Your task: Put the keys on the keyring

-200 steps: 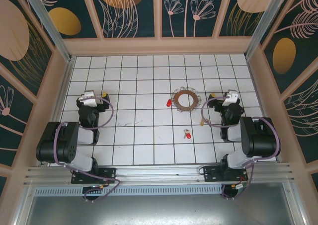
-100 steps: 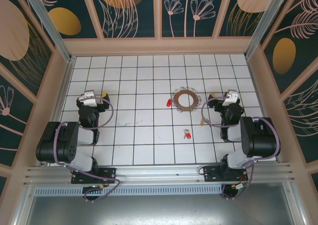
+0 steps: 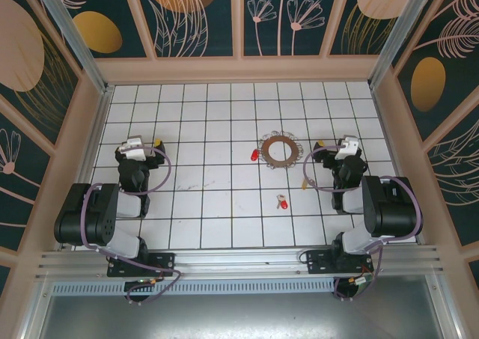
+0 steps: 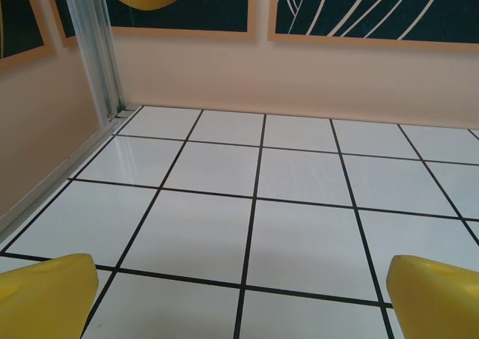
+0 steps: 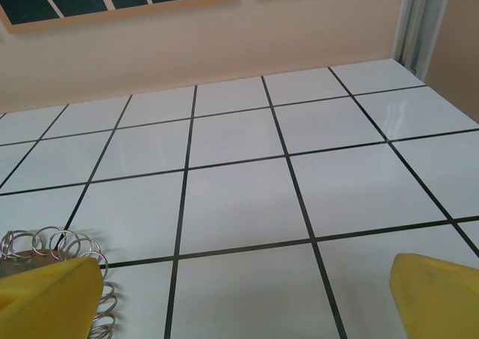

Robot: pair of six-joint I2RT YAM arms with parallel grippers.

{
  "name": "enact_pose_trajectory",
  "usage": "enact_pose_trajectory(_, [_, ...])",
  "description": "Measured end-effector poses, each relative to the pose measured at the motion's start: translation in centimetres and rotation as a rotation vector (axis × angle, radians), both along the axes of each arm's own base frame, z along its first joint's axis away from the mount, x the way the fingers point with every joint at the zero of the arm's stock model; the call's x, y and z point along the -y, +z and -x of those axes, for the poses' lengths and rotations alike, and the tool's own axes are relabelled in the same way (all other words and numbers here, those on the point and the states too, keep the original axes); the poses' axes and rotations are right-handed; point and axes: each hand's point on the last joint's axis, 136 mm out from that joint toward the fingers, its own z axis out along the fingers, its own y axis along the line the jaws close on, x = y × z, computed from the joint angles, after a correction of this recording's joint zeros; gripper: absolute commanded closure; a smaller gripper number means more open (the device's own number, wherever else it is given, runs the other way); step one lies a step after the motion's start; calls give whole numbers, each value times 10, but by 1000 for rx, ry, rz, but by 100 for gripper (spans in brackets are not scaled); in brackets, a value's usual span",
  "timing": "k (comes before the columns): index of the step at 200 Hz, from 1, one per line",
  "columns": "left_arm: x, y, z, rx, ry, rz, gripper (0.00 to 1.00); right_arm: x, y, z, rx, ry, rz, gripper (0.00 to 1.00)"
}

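Yellow fingertips (image 4: 46, 294) of the left gripper (image 4: 239, 303) stand spread over glossy white tiles (image 4: 299, 227). One red-headed key (image 3: 254, 156) lies just beside the flat, loop-fringed keyring (image 3: 268, 150). Two other keys lie nearer, apart. The right gripper (image 5: 247, 301) is spread too.

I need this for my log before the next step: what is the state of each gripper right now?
Left gripper: open, holding nothing.
Right gripper: open, holding nothing.

White tiled floor (image 3: 217, 122) enclosed by dark floral-patterned walls (image 3: 198, 13).
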Motion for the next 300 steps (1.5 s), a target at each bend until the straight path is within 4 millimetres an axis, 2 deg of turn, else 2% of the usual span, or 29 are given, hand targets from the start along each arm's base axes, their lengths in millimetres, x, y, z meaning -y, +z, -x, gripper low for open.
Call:
enact_pose_trajectory(212, [0, 0, 0, 0, 0, 0, 1, 1, 0, 0, 1, 2, -2, 1])
enact_pose_trajectory(251, [0, 0, 0, 0, 0, 0, 1, -2, 0, -2, -6, 17, -5, 4])
enact_pose_trajectory(276, [0, 0, 0, 0, 0, 0, 1, -4, 2, -14, -66, 34, -13, 6])
enact_pose_trajectory(300, [0, 1, 0, 3, -1, 0, 1, -8, 33, -41, -81, 53, -51, 6])
